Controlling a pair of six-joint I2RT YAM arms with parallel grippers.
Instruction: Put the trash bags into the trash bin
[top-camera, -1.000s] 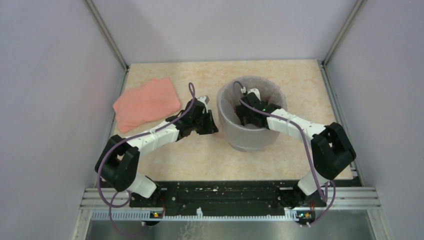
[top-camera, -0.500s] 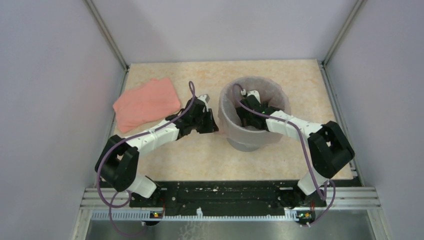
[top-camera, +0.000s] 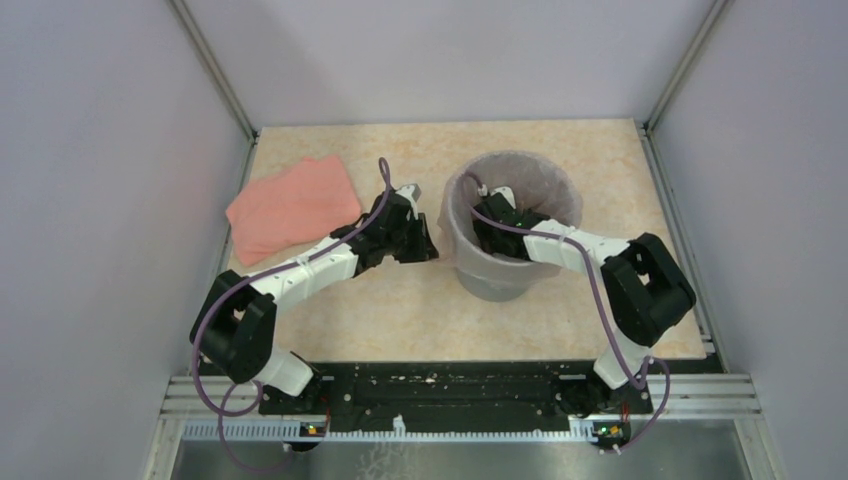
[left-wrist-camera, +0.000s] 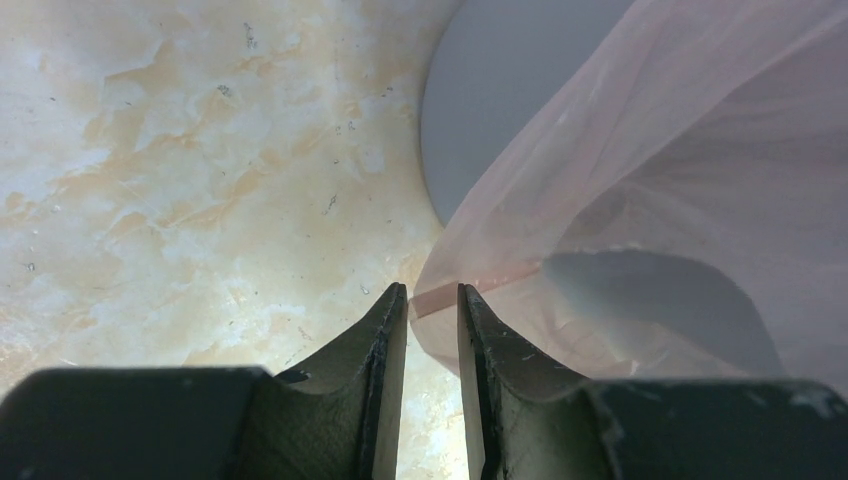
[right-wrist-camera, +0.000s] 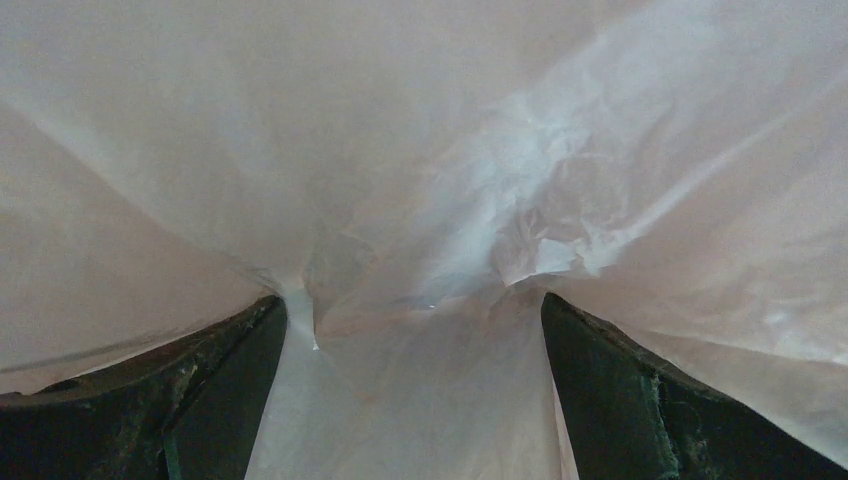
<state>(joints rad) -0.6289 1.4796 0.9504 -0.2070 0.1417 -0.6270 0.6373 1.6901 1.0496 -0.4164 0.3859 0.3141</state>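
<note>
The grey trash bin stands at centre right, lined with the pale-pink trash bag, whose film hangs over the rim. My right gripper is inside the bin. In the right wrist view it is wide open, with crinkled bag film stretched across both fingers. My left gripper is just outside the bin's left wall. In the left wrist view its jaws stand a narrow gap apart with the bag's hem at the tips, the bin wall behind it.
A folded salmon-pink cloth lies at the table's far left, behind the left arm. Metal frame posts and lilac walls close in the table on both sides and at the back.
The bin has stayed upright in about the same spot. The right gripper has reached lower inside it. Less bag film hangs over the rim. The left gripper has stayed beside the bin.
</note>
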